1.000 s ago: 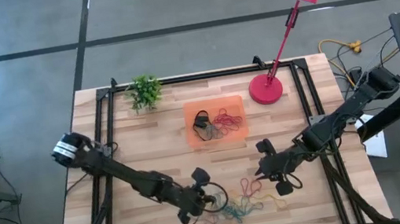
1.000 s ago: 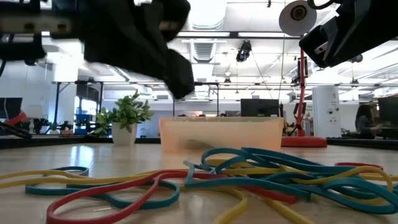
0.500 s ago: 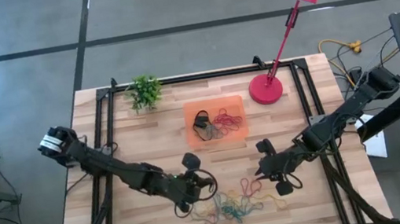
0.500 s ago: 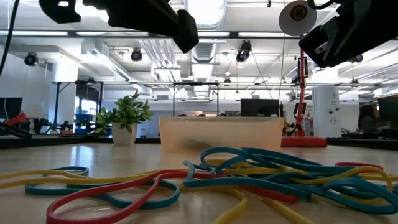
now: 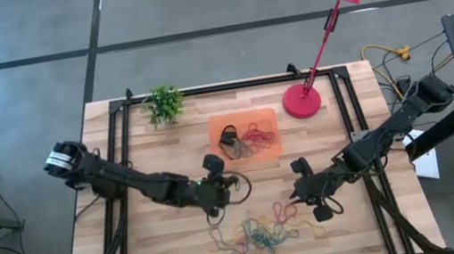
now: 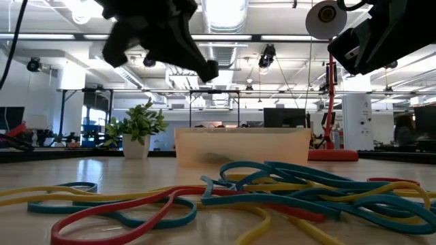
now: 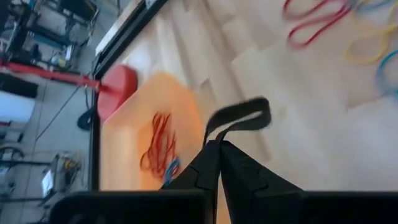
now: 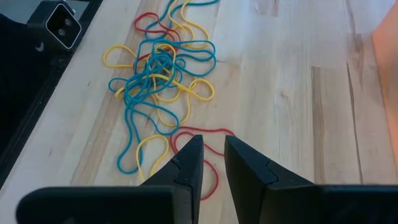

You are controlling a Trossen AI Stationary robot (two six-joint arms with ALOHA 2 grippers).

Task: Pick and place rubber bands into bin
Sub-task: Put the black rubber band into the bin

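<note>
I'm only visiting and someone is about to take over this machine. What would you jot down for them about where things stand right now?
Left gripper: shut on a black rubber band, lifted above the table between the loose pile and the bin.
Right gripper: slightly apart, holding nothing, hovering at the pile's edge over a red band.
Done: a few bands, black and red among them, already lie in the bin.
Left: drop the black band in, then clear the tangled pile of rubber bands from the front of the table.
</note>
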